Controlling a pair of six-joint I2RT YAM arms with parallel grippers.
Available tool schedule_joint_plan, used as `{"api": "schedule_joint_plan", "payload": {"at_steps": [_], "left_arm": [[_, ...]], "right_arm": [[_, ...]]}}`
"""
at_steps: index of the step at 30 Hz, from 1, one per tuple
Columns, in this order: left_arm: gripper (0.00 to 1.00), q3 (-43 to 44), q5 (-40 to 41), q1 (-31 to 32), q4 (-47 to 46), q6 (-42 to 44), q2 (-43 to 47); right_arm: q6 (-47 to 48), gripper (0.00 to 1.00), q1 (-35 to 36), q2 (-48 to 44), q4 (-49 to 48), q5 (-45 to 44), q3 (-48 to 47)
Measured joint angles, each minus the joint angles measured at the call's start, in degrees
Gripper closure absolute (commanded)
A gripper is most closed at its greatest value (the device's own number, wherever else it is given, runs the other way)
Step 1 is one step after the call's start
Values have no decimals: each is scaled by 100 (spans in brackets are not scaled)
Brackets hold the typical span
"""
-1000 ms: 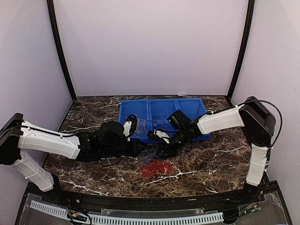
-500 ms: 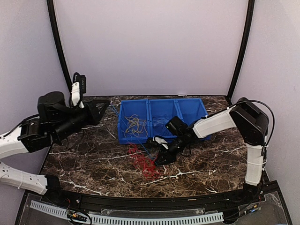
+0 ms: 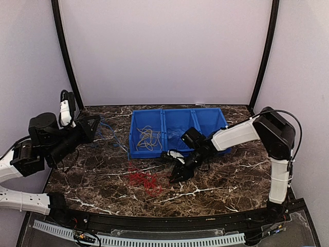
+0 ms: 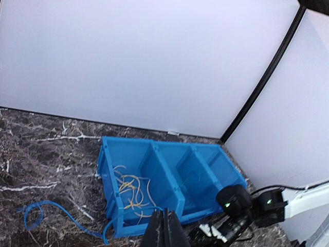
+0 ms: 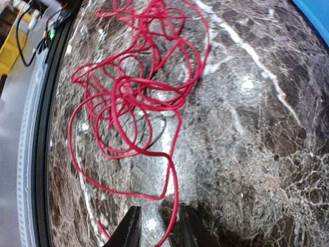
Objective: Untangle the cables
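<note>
My left gripper [image 3: 97,122] is raised at the far left, shut on one end of a thin blue cable [image 3: 111,135]. The cable sags from it to the table near the bin's left corner. In the left wrist view the shut gripper [image 4: 164,229] pinches the blue cable [image 4: 67,217], which ends in a loop on the marble. The red cable [image 3: 143,178] lies in a loose tangle on the table in front of the bin. My right gripper [image 3: 174,178] is low, just right of it. In the right wrist view the gripper [image 5: 157,229] is open, with a strand of the red cable [image 5: 134,92] between its fingers.
A blue three-compartment bin [image 3: 175,110] stands at the back centre; its left compartment holds yellow cables [image 3: 148,137]. The bin [image 4: 154,142] and the yellow cables [image 4: 128,188] also show in the left wrist view. A black rail runs along the table's front edge [image 3: 154,222].
My left arm has lifted and pulled back to the far left with the blue cable, drawing it out of the red tangle. The red cable slid left. My right gripper stayed low.
</note>
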State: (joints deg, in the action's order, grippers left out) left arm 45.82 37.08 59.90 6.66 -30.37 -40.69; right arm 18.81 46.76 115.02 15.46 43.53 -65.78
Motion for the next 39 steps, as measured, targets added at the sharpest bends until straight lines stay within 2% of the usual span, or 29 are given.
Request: {"api": "schedule_joint_plan", "payload": {"at_steps": [8,13,17,27,33,39], "left_arm": [[100,-479,-208,0,96,-380,-258],[100,-625,-243,0,76,-511,-264],[100,-732,-240,0,81,-592,-267],[100,-776,-216,0,227,-780,-118],[100,-822,-181,0,426,-887,216],[100,-994,-162,0,533,-986,378]], "right_arm": [[354,44,2,-870,505,-750,-2],[699,35,109,-1414,737,-1158,-188],[955,34,461,-1460,789,-1541,-522],[1169,34,1274,-341,750,-2332,-1722],[935,33,1401,446,704,-2575,-2520],[721,32,1401,927,586,-2422,-2940]]}}
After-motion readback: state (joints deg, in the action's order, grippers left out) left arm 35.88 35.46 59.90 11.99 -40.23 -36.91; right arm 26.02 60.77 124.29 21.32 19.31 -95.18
